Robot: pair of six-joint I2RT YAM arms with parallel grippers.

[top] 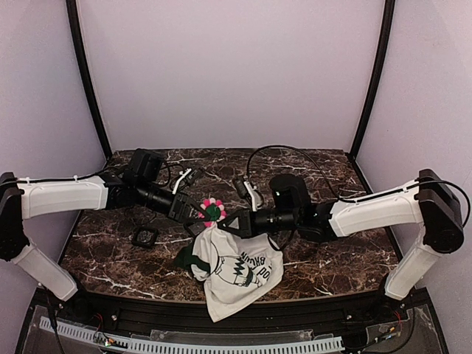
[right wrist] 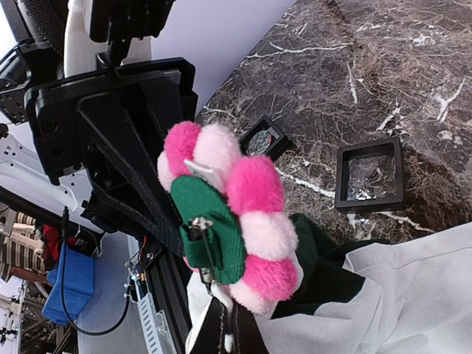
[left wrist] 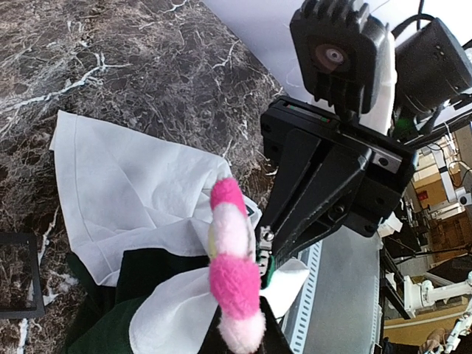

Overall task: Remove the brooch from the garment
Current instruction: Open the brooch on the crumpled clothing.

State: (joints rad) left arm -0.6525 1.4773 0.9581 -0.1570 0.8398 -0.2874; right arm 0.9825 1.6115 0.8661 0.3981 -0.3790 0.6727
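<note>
L gripper grips brooch, back rightward.

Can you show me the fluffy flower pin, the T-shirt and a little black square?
brooch (right wrist: 254, 184), right wrist view, dark pink petal.
garment (top: 240, 271), top view, printed front.
black square frame (right wrist: 369, 177), right wrist view, clear middle.

Arms extended inward; left gripper, right gripper both closed, tips adjacent.
</note>
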